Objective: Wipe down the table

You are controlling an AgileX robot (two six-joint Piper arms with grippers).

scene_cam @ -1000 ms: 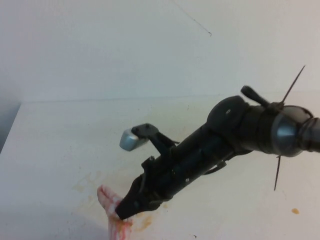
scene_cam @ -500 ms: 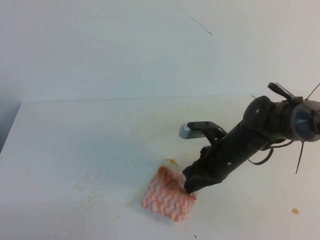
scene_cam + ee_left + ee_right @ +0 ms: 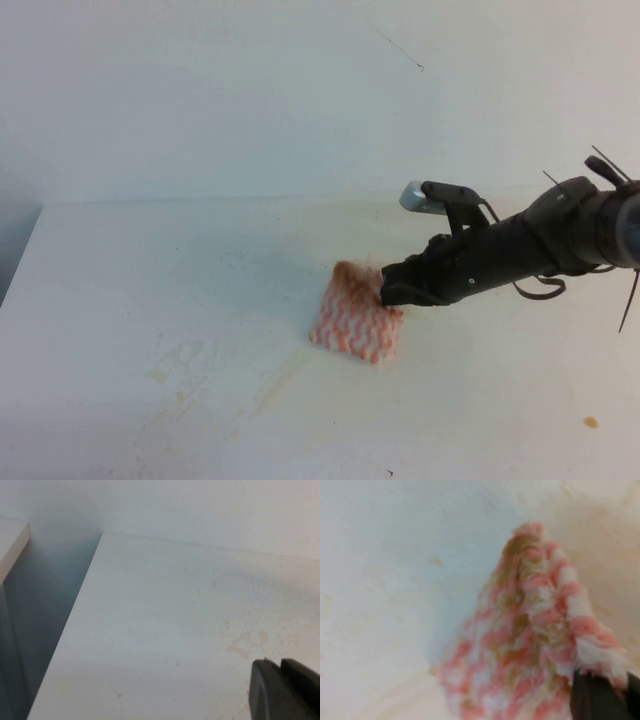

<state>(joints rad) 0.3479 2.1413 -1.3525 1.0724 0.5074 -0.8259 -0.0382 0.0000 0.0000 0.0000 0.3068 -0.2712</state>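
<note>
While the right gripper [image 3: 385, 293] is reaching in low from the right side of the desk [image 3: 120, 280], its jaws are clenching the right-hand edge of the pink-and-white striped cloth [image 3: 355, 322]. That cloth is lying about mid-desk, a little right of centre, with most of its body spreading flat to the left of the grip. From where I am standing, the wiping is looking under way but not finished. Faint tan smears [image 3: 175, 365] are showing on the near left part of the desk, well apart from the cloth, and a small orange spot [image 3: 591, 422] is sitting close to the near right corner. To do this stroke well, I am thinking the arm should be pressing the cloth down evenly rather than dragging it by one pinched edge. A trailing cloth is only skimming the surface and is liable to be folding over on itself. The cloth's far corner [image 3: 348, 272] is looking brown with picked-up dirt, so leading with a cleaner part would be sparing the desk fresh streaks. Overlapping passes toward the near left smears are seeming the sensible order, with the orange spot waiting for a separate sweep. The left gripper [image 3: 285, 690] is hanging out of the way over the left part of the desk, not far from its left edge, showing only in the left wrist view; whether it is clenched or released I cannot tell
</note>
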